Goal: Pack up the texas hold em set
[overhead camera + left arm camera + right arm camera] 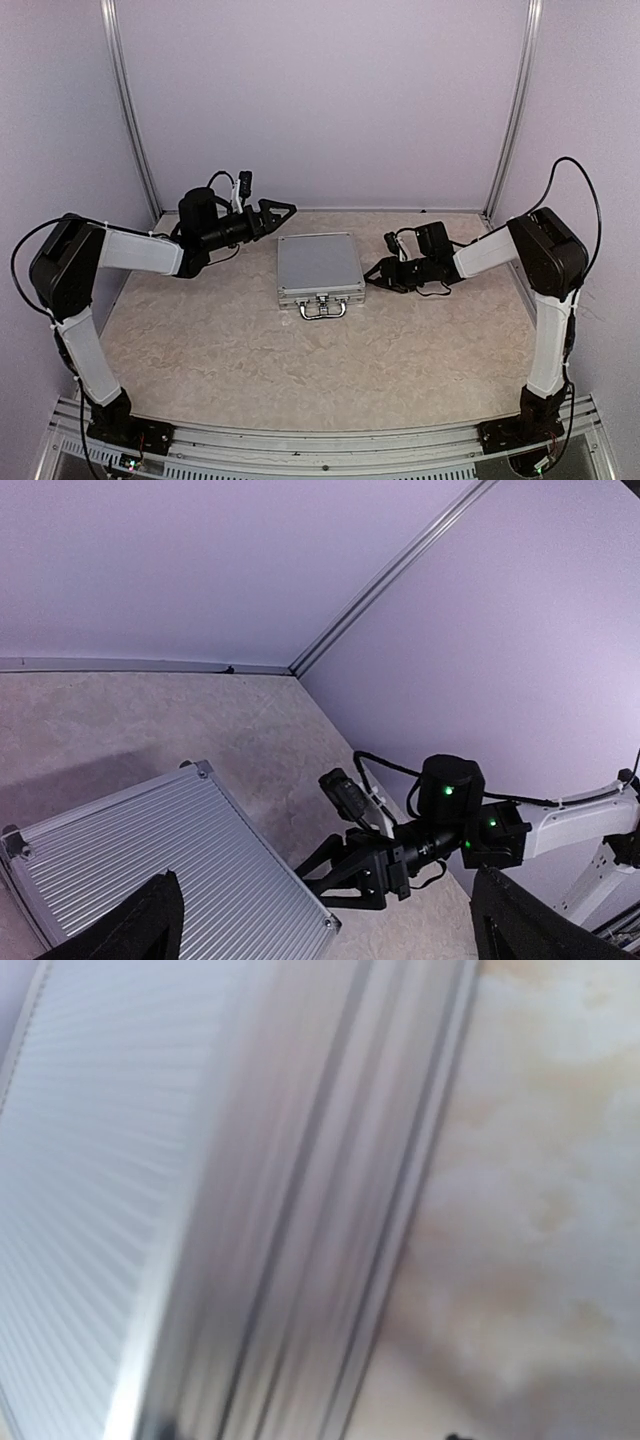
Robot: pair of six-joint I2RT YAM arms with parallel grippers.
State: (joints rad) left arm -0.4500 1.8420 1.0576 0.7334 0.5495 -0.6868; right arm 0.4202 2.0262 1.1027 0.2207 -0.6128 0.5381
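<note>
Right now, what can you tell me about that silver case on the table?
The case is small, squarish and silver, aluminium by its look, with a finely ribbed lid. It is closed and lies flat on the table, with its metal handle facing the near edge. The right gripper sits close beside its right side; whether they touch is unclear.

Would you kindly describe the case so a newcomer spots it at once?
Start at the beige table. At its middle, between the left arm and right arm, lies the closed case. It alone is ribbed silver, with a metal handle on its near side.
</note>
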